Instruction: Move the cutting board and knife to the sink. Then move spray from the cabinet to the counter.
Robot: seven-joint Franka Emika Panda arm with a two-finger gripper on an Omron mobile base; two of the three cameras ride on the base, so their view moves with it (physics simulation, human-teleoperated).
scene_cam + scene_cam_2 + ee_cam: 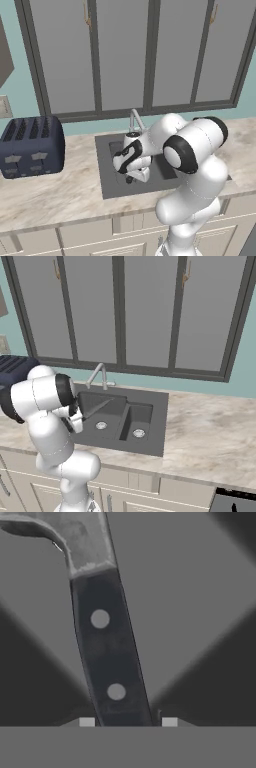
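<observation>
Holding: the fingers (128, 722) pinch the black handle of the knife (107, 647), one small tip on each side of it.
Knife: its handle has two pale round dots, and the silver blade points away from the hand, toward the top of the hand view.
Under the knife: dark grey sink floor.
Hand: it hangs low over the big bowl of the sink (107, 172), just in front of the thin silver faucet (134, 119).
Sink: it is set into the beige stone tabletop (55, 195), with a big bowl and a smaller bowl side by side.
Toaster: a dark blue toaster (31, 146) stands on the tabletop, well apart from the sink.
Behind: tall grey doors (120, 55) rise above the tabletop.
</observation>
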